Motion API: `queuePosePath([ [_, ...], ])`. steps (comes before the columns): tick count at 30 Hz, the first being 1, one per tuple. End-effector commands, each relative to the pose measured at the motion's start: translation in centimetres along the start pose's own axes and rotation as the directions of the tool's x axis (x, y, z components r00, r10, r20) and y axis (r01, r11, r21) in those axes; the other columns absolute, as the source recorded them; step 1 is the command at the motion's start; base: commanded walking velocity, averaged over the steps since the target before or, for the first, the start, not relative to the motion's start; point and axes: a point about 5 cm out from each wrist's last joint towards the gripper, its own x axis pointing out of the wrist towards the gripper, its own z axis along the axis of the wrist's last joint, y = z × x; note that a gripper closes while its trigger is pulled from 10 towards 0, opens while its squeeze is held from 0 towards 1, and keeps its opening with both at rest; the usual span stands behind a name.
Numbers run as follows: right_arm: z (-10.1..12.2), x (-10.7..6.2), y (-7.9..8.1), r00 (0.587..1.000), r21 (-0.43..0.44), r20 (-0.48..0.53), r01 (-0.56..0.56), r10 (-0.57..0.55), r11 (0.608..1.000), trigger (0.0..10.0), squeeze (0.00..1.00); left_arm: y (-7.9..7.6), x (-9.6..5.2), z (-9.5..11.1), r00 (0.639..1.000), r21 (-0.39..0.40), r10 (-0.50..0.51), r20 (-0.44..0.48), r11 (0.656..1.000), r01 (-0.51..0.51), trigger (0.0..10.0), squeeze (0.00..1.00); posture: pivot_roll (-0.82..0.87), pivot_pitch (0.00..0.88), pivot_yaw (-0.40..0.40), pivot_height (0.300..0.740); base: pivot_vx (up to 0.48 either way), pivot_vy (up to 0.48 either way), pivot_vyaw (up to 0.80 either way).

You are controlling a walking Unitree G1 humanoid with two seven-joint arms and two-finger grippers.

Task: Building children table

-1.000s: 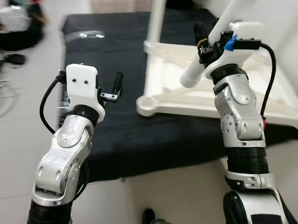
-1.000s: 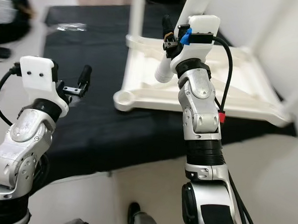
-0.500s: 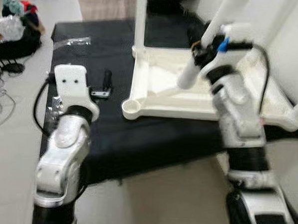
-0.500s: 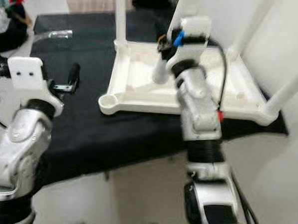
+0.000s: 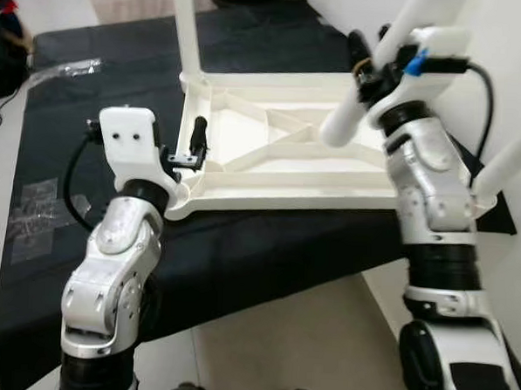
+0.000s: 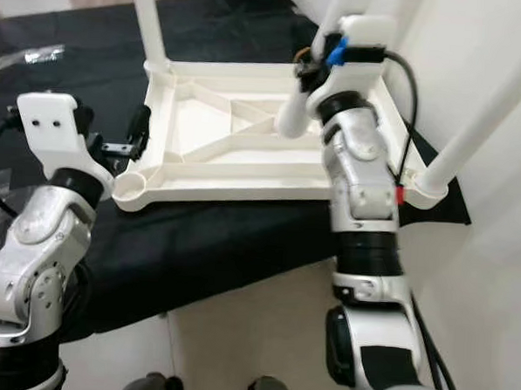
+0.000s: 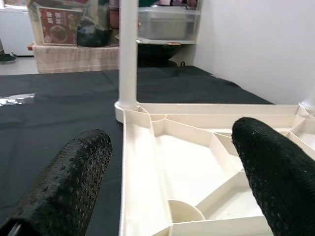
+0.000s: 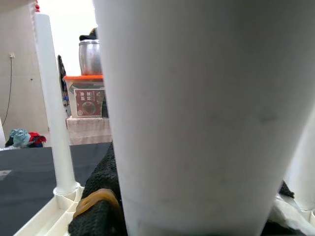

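The right gripper [image 5: 365, 68] is clamped around a loose white table leg [image 5: 352, 112], holding it slanted above the upturned white tabletop [image 5: 280, 161], which lies underside-up on a black mat [image 5: 241, 238]. The leg's long axis runs from high on the robot's right down toward the middle of the ribbed underside, its lower end hanging over the panel and not over any corner.

The one open socket [image 5: 175, 191] sits at the tabletop's near-left corner, well to the left of that lower end. The left gripper [image 5: 193, 152], its fingers spread and holding nothing, hovers just beside that corner, over the tabletop's left rim; it is the nearer arm to the socket.

An upright leg [image 5: 187, 29] stands in the far-left corner, another [image 5: 516, 156] in the near-right corner.

By these pictures, the held leg must travel left and come upright to meet the vacant corner.
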Motion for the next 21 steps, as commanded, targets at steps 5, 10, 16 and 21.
queuePosePath([
  [5, 0.29, 0.3, 1.1, 0.999, 0.014, 0.02, -0.036, 0.036, 0.999, 10.0, 0.0, 0.6, -0.13, -0.24, 1.0, 0.004, 0.02, -0.016, 1.0, -0.02, 10.0, 0.0, 0.04, 0.167, -0.052, 0.74, 0.0, 0.48, 0.0],
  [10, 0.49, 0.42, 0.92, 0.999, 0.008, 0.022, -0.029, 0.029, 1.0, 10.0, 0.0, 0.52, -0.07, -0.18, 1.0, 0.014, 0.019, -0.011, 1.0, -0.018, 10.0, 0.0, 0.04, 0.167, -0.05, 0.74, 0.0, 0.0, 0.0],
  [16, 0.61, 0.53, 0.74, 0.999, 0.011, 0.025, -0.024, 0.024, 1.0, 10.0, 0.0, 0.41, 0.02, -0.14, 1.0, 0.026, 0.023, -0.008, 0.999, -0.023, 10.0, 0.0, 0.04, 0.169, -0.051, 0.74, 0.0, 0.0, 0.0],
  [21, 0.6, 0.56, 0.64, 0.999, 0.006, 0.024, -0.023, 0.022, 1.0, 10.0, 0.0, 0.64, 0.27, -0.03, 0.999, 0.03, 0.039, -0.007, 0.999, -0.039, 10.0, 0.0, 0.04, 0.169, -0.05, 0.74, 0.135, -0.135, 0.0],
])
